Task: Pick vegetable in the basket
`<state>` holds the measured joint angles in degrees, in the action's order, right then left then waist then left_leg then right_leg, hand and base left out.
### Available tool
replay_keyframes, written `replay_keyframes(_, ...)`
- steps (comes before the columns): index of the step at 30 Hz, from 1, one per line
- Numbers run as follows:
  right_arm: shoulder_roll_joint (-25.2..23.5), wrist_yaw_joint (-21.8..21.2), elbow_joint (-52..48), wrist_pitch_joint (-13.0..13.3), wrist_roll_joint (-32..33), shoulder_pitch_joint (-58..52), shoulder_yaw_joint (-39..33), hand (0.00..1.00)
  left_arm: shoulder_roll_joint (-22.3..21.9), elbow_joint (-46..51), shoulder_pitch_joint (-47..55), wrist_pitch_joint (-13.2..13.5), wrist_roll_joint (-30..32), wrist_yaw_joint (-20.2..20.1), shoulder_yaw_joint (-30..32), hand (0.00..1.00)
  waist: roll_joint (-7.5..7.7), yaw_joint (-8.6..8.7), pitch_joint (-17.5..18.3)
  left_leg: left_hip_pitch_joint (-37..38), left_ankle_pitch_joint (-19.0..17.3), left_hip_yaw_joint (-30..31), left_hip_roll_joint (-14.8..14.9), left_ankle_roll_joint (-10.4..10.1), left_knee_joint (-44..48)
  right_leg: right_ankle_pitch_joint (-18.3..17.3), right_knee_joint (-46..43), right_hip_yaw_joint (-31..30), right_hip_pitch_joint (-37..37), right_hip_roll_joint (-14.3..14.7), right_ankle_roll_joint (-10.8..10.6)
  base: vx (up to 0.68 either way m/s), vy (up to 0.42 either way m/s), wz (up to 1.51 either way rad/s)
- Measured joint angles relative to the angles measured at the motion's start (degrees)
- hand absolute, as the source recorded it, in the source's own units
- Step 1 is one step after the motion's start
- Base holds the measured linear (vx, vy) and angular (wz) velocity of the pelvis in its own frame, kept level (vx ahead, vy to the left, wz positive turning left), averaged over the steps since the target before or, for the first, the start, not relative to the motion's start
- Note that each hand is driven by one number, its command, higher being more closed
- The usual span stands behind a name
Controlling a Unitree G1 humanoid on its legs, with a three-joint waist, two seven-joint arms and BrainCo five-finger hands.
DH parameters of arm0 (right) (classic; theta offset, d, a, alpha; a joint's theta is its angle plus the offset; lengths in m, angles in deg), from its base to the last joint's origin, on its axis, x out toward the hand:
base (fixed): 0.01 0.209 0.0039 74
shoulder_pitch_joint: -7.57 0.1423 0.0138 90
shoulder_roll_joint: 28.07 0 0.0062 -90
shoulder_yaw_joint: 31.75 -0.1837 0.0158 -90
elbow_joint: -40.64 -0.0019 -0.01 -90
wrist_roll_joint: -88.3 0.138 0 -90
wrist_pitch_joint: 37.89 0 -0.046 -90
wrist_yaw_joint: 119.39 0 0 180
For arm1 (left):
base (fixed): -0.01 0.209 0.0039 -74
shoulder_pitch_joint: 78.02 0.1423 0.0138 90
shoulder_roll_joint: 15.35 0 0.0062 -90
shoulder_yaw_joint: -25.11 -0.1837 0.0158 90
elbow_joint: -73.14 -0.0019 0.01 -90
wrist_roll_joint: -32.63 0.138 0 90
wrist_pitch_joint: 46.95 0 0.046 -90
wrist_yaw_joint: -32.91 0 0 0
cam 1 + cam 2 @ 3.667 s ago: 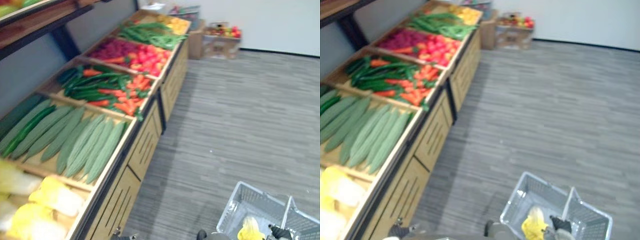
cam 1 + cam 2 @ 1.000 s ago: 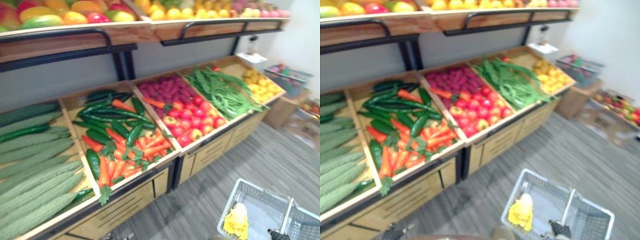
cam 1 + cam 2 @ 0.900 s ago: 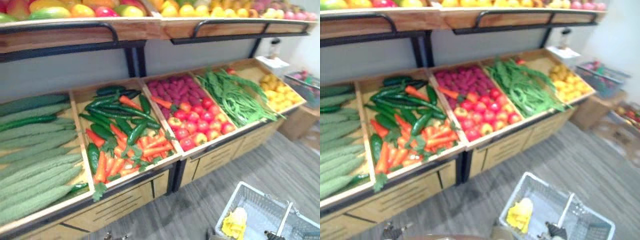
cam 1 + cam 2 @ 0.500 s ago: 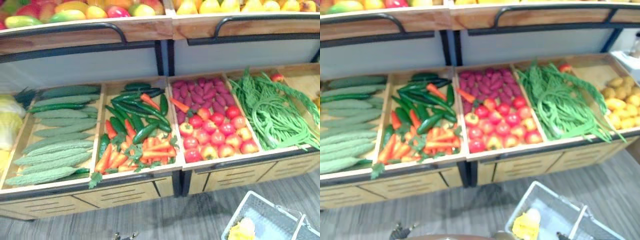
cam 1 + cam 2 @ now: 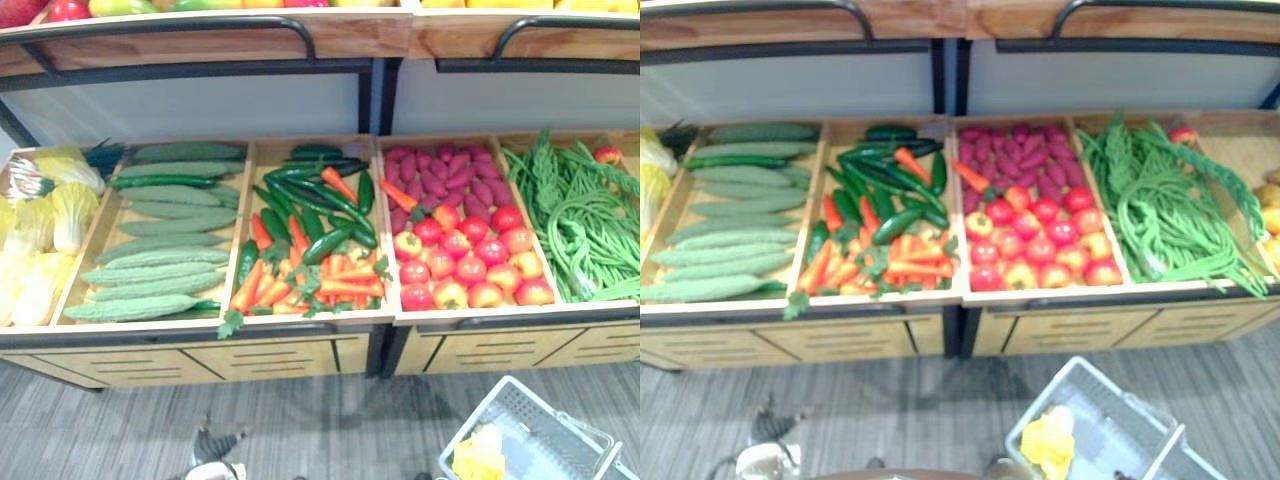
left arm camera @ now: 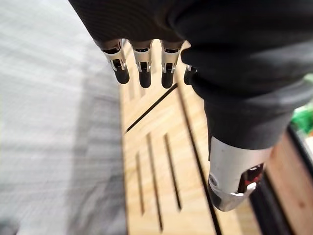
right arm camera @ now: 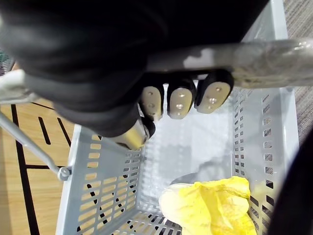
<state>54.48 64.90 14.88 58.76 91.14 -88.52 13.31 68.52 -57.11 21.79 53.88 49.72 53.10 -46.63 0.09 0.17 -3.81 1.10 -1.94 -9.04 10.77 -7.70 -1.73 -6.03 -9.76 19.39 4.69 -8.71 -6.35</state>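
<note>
Between picks: right hand [image 7: 178, 100] clasps the basket handle [image 7: 264, 56], yellow cabbage [image 7: 210, 205] beneath; left hand [image 6: 161, 29] (slack, empty) should rise to the crates [image 5: 300, 319] above.

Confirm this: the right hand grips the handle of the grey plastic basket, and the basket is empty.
Wrong on one count: the grey plastic basket is not empty. The right wrist view shows a yellow leafy vegetable lying in it. The right hand does grip the handle.

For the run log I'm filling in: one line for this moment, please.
right hand: shut on basket handle | basket: yellow vegetable inside | left hand: open, by wooden stand
</note>
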Motion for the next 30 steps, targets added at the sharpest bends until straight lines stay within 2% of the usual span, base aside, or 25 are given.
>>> replay_keyframes(1,0.01,0.46,-0.01,0.77,0.0,-0.31,1.28,1.0,1.85,1.26,-0.11,1.06,2.1,3.52,0.01,0.0,0.03,0.09,0.1,-0.07,-0.26,-0.35,-0.65,0.21,0.08,0.09,0.66,-1.14,-0.03,-0.23,-0.14,-0.04,0.085,-0.09)
replay_keyframes(5,0.8,1.66,-0.1,2.1,0.01,-1.15,5.17,1.0,6.48,8.01,-0.51,2.48,5.05,11.59,-1.21,0.0,0.27,0.17,0.26,-0.59,-1.46,-1.42,-2.4,0.86,0.27,1.4,3.08,-4.05,0.03,-0.91,-0.96,0.02,0.096,-0.08)
replay_keyframes(10,2.61,1.72,-0.1,2.27,0.0,-0.9,8.59,1.0,14.44,16.53,-1.15,5.8,13.73,14.2,-8.08,0.0,-0.27,0.61,0.63,-0.53,-1.53,-3.03,-3.35,1.1,1.05,3.44,5.19,-5.9,0.04,-1.31,-1.49,0.14,0.054,-0.13)
replay_keyframes(11,2.91,1.7,-0.09,2.29,-0.01,-0.87,9.32,1.0,15.53,17.47,-1.28,6.27,14.9,14.26,-9.05,0.0,-0.29,0.76,0.64,-0.4,-1.54,-3.15,-3.43,1.11,1.05,3.53,5.49,-6.13,-0.04,-1.32,-1.51,0.14,0.015,-0.27)
replay_keyframes(15,5.43,1.5,-0.1,2.47,-0.21,-0.75,11.85,1.0,23.64,21.59,-5.04,9.27,21.11,12.72,-19.49,0.0,-0.77,1.62,0.76,0.94,-2.27,-4.74,-3.59,1.74,1.76,3.92,6.64,-7.79,-1.15,-1.3,-1.09,0.13,0.007,-0.24)
replay_keyframes(18,8.03,1.47,-0.41,2.94,-0.6,-0.64,13.93,1.0,25.57,22.95,-7.12,11.56,24.59,10.86,-24.15,0.0,-1.74,2.29,0.96,1.92,-4.01,-6.72,-3.56,1.86,3.05,3.95,6.89,-10.27,-1.27,-1.28,-1.14,0.09,0.027,-0.36)
replay_keyframes(23,9.17,1.46,-0.65,3.64,-0.97,0.25,14.57,1.0,29.37,22.93,-11.84,11.83,26.33,7.05,-30.11,0.0,-2.13,4.25,0.93,2.32,-5.4,-9.27,-3.6,1.8,4.13,4.47,7.57,-12.95,-0.79,-1.53,-1.65,0.05,0.026,-0.27)
replay_keyframes(26,9.78,1.44,-1.21,3.62,-2.49,0.49,15.94,1.0,29.9,20.92,-15.24,11.86,26.27,4.55,-33.27,0.0,-2.84,4.3,0.39,2.95,-5.53,-10.95,-3.53,1.78,4.35,6.04,7.75,-14.63,-0.29,-1.48,-0.9,0.0,0.035,-0.29)
replay_keyframes(30,10.31,1.44,-3.07,3.6,-2.88,0.36,16.51,1.0,31.11,17.17,-19.94,11.7,26.15,2.4,-38.47,0.0,-3.31,4.5,-0.25,3.16,-5.75,-12.49,-4.16,1.78,5.05,6.46,7.69,-16.64,0.34,-2.11,-1.45,-0.02,0.018,-0.25)
